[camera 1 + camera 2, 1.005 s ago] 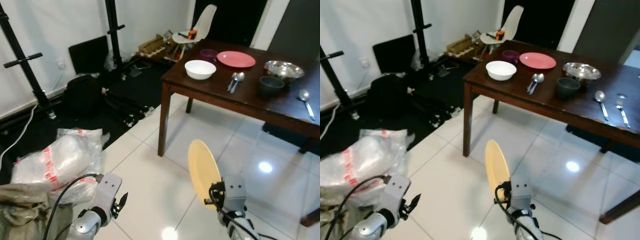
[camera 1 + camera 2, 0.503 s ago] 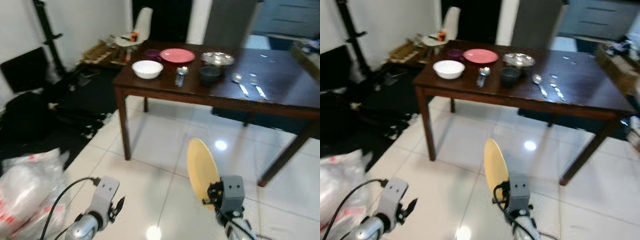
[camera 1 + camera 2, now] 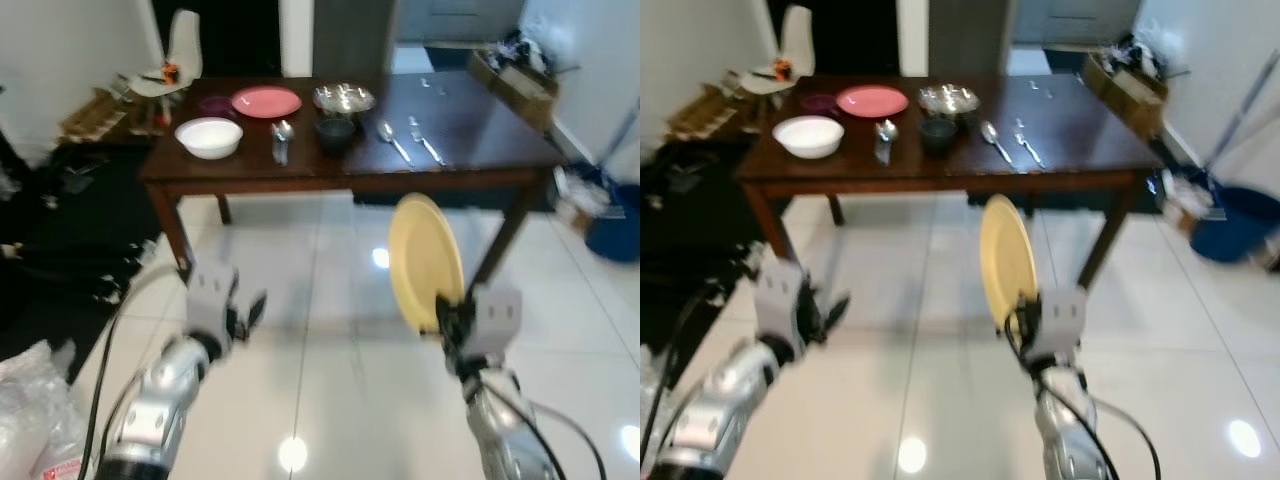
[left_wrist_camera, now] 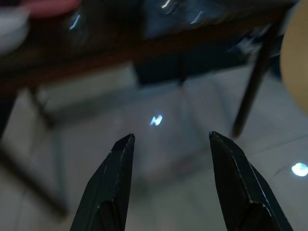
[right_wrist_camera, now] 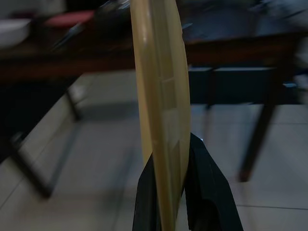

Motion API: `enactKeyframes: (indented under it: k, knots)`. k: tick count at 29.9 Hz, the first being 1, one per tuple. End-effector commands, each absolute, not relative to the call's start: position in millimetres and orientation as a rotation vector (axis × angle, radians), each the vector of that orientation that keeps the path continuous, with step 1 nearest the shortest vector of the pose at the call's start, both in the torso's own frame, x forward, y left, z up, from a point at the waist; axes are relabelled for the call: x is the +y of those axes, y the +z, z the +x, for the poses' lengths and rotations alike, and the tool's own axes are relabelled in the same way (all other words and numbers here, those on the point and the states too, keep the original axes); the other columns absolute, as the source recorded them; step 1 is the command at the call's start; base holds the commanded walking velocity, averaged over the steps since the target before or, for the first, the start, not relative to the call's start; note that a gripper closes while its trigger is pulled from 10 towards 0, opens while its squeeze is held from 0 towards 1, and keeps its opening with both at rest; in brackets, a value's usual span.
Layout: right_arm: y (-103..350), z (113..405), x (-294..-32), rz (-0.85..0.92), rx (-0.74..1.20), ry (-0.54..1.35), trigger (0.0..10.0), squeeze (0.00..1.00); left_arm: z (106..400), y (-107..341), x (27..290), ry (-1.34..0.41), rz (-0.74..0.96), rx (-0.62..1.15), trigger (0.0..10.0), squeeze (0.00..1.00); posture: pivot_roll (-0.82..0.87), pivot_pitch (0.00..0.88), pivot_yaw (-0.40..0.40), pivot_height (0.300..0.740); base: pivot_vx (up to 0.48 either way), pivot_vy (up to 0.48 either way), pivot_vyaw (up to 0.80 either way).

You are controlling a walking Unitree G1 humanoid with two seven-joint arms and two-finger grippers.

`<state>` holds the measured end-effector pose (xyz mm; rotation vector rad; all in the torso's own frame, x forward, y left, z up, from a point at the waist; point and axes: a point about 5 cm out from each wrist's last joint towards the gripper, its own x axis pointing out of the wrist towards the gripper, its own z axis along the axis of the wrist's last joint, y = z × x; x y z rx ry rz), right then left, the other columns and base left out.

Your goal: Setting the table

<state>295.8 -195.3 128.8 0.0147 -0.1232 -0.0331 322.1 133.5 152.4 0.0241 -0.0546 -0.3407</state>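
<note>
— Yellow plate (image 3: 425, 262): where do I have it now?

— I see it standing on its edge, upright, in the right gripper (image 5: 169, 192). The two black fingers (image 5: 209, 192) pinch its lower rim, one on each face, and most of the plate rises above them. It is held over the white tiled floor (image 3: 330, 350), in front of the table and well apart from it.

— And the largest things around me?

— The dark wooden table (image 3: 480, 150) stands ahead of me and crosses most of the eye views. On its left part I see a white bowl (image 3: 208, 137), a pink plate (image 3: 266, 101) behind it, and a small purple dish (image 3: 213, 103) beside that one. Near the middle there is a metal bowl (image 3: 344, 98), a dark cup (image 3: 335, 131) just in front of it, spoons (image 3: 282, 130) to the left of the cup, and more cutlery (image 3: 408, 142) to the right. The right part of the tabletop has bare wood.

— What about the other arm?

— The left gripper (image 4: 168, 144) hangs over the floor, its fingers spread with nothing between them. Through the gap I see blurred tiles and the table legs.

— Something more at the sides?

— A white chair (image 3: 178, 45) behind the table on the left, a blue bucket (image 3: 612, 210) at the far right.
</note>
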Motion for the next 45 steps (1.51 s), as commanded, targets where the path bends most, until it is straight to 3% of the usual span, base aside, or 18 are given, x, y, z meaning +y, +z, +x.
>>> enactKeyframes:
  k: [1,10,25,45]
  knots:
    - [151,298,-198,0.033,-0.202,-0.052,10.0,0.00,323,165,131,-0.341,-0.009,-0.102,10.0,0.00,-0.08,0.000,0.110,0.740,0.000,0.000,-0.80]
    - [171,294,-188,0.081,-0.241,-0.041,10.0,0.00,318,197,111,-0.393,-0.104,-0.184,10.0,0.00,-0.10,0.000,0.119,0.740,0.000,0.000,-0.80]
    - [186,289,-188,0.138,-0.276,-0.060,10.0,0.00,316,209,100,-0.428,-0.095,-0.223,10.0,0.00,-0.11,0.000,0.130,0.740,0.000,0.000,-0.80]
    - [189,287,-182,0.129,-0.274,-0.045,10.0,0.00,312,205,92,-0.431,-0.053,-0.228,10.0,0.00,-0.12,0.000,0.131,0.740,0.474,0.000,0.00]
